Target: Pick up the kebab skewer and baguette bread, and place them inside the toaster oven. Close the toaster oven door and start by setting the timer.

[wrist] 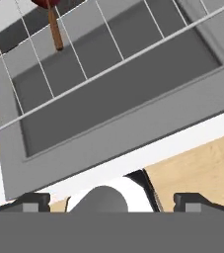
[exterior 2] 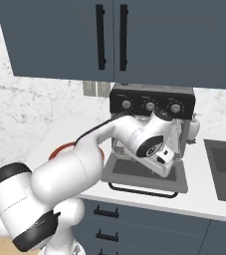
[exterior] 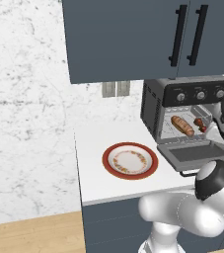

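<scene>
With the baguette [exterior: 182,125] and the skewer [exterior: 200,123] both lying on the wire rack [wrist: 103,54] inside the toaster oven [exterior: 155,106], the loading half of the task looks done; what is left, as I judge it, is to swing the door [exterior: 195,154] up and turn the timer knob. Which of the three knobs [exterior: 200,95] on the black strip is the timer I cannot tell. The door hangs flat open, hinged at its lower edge, with its bar handle [exterior 2: 142,191] reaching toward the front edge of the table [exterior: 96,188]. The gripper [wrist: 111,200] sits just in front of the oven mouth above the door glass, fingers [wrist: 32,201] spread wide apart and holding nothing; the hand view shows the rack wires, the stick end of the skewer [wrist: 55,29], the door frame below, and beyond it the table edge and wooden floor [wrist: 202,168]. The red-rimmed plate [exterior: 130,160] stands bare to the left of the door, near it but not touching. Room is tight overhead, where the cabinets [exterior: 123,39] hang above the oven, and the arm's own elbow crowds the door's right side. Open space lies in front of and under the handle, so coming up from below seems the easier way to lift the door, minding the table edge.
</scene>
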Controlling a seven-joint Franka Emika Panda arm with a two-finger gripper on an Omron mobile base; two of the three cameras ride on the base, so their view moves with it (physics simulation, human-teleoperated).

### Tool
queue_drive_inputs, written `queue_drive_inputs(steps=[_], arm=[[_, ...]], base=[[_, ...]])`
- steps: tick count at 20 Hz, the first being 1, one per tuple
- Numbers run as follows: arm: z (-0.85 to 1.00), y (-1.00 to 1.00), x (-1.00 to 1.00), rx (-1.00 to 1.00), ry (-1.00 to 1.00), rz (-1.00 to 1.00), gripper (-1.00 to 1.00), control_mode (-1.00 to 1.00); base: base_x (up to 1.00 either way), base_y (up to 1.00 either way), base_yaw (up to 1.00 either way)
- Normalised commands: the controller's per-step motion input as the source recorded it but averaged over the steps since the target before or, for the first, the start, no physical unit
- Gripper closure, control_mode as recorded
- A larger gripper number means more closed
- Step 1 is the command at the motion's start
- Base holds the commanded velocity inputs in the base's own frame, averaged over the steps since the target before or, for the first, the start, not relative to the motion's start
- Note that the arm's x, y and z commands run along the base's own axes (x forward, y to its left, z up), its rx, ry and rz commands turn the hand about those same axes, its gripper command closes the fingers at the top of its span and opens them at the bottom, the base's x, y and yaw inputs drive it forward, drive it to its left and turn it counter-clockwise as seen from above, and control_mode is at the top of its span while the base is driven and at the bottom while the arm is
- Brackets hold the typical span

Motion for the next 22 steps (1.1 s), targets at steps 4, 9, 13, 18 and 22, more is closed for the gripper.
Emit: queue_drive_inputs(steps=[4,9,13,18,22], arm=[[-0.43,0.11,0.05,-0.07,0.0,-0.23,-1.0,-1.0],[-0.26,0.2,0.21,-0.1,0.0,-0.13,-1.0,-1.0],[-0.19,0.21,0.22,-0.12,-0.05,-0.07,-1.0,-1.0],[-0.11,0.04,0.24,-0.11,-0.07,-0.05,-1.0,-1.0],[-0.18,0.0,0.17,-0.1,-0.03,-0.05,-1.0,-1.0]], base=[[0.0,0.0,0.0],[0.0,0.0,0.0],[0.0,0.0,0.0],[0.0,0.0,0.0],[0.0,0.0,0.0]])
